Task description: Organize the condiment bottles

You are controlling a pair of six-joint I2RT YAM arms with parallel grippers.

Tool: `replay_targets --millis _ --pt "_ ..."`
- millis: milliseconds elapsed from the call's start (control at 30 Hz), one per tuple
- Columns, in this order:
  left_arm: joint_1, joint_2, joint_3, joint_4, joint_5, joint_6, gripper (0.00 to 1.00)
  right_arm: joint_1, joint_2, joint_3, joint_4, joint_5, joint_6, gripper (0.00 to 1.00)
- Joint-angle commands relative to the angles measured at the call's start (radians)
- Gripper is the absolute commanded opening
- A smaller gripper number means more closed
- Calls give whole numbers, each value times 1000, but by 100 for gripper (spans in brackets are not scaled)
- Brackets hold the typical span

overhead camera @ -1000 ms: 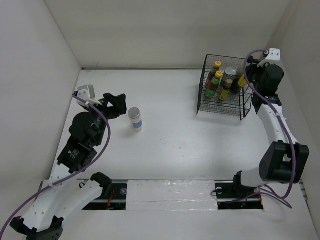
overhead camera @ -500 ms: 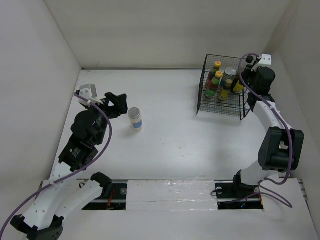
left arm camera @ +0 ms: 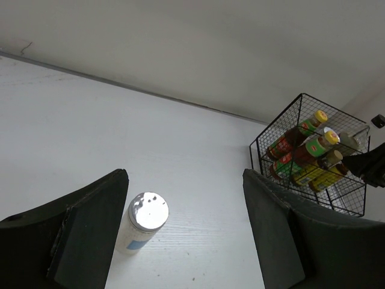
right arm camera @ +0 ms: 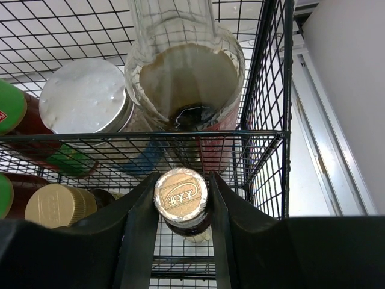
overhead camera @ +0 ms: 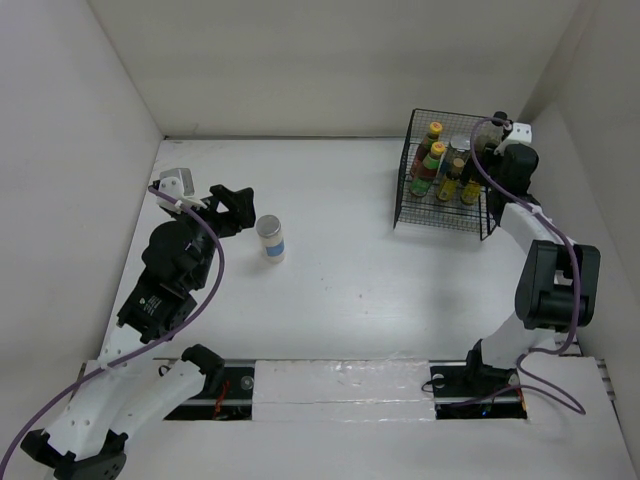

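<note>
Both right gripper jaws pinch the tiny yellow-labelled bottle by its gold cap, seemingly inside the black wire basket, far right. Placing step; next, let go and lift clear. Left gripper gapes beside the lone silver-lidded jar, mid-left.

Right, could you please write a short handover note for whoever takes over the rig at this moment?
Left gripper: open and empty, aimed at the lone jar, which stands on the table. The two are apart.
Right gripper: shut on the cap of a tiny bottle at the right end of the wire basket.
Done: the basket also holds the yellow-capped bottles, the second jar, the tall dark bottle and the other tiny bottle.
Left to do: release the tiny bottle, then move the lone jar to the basket.
</note>
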Motion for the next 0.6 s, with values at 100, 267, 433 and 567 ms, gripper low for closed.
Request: replay_targets --millis 100,267,433,567 --pt "5 -2 -1 32 1 1 73 14 -11 17 77 22 12 56" --pt "5 -2 -1 32 1 11 73 14 -103 27 37 22 12 70" --pt "5 -2 -1 32 1 11 73 72 -296 -5 37 1 3 70" --pt "5 -2 -1 32 -10 11 73 244 -308 -14 103 -157 -49 50"
